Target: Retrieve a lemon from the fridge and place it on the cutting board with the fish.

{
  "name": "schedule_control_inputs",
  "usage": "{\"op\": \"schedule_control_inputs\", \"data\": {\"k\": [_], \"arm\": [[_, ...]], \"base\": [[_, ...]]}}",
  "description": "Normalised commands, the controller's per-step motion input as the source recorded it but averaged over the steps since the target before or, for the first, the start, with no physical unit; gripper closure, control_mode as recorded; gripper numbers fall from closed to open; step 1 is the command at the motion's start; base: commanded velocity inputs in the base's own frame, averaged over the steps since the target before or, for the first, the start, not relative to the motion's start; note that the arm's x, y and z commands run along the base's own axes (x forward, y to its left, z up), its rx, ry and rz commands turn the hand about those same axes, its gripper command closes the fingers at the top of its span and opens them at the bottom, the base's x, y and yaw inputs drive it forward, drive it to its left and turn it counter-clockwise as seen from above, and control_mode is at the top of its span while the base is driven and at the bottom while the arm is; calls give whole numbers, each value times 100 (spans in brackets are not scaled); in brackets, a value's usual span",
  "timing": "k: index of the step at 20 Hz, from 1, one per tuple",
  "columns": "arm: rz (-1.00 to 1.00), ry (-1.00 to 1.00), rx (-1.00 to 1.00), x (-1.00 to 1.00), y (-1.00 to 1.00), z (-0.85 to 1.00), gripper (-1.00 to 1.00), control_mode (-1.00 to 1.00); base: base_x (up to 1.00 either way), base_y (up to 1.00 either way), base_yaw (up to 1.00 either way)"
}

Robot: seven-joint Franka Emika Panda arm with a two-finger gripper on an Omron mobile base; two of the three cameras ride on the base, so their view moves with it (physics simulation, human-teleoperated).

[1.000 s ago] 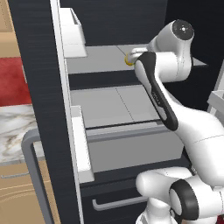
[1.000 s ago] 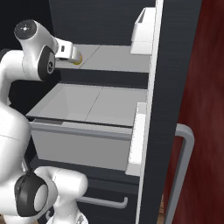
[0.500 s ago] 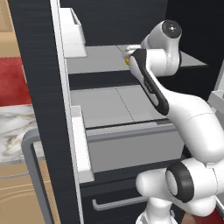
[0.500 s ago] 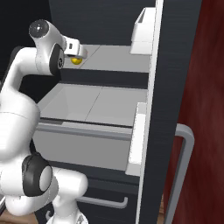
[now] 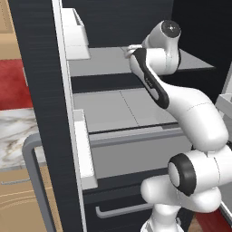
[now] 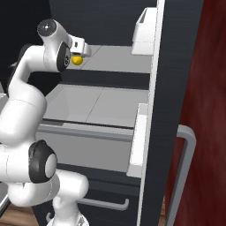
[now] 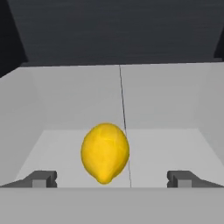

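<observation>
Right now your gripper is inside the open fridge, up at the grey upper shelf, its fingertips spread wide apart and holding nothing. Ahead of them in the hand view you have the lemon lying on the shelf, roughly midway between the two tips and a little to the left of centre, touched by neither; in the right base view the lemon shows just under the hand, near the shelf's middle. Below that shelf a grey drawer sits closed.
</observation>
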Motion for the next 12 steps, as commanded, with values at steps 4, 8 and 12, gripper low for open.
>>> {"op": "schedule_control_inputs", "data": {"k": [4, 8, 12], "arm": [[0, 0, 0, 24, 0, -2, -100, -100], [0, 0, 0, 11, 2, -1, -100, -100], [0, 1, -1, 8, 7, -9, -100, -100]], "base": [[0, 0, 0], [0, 0, 0], [0, 0, 0]]}}
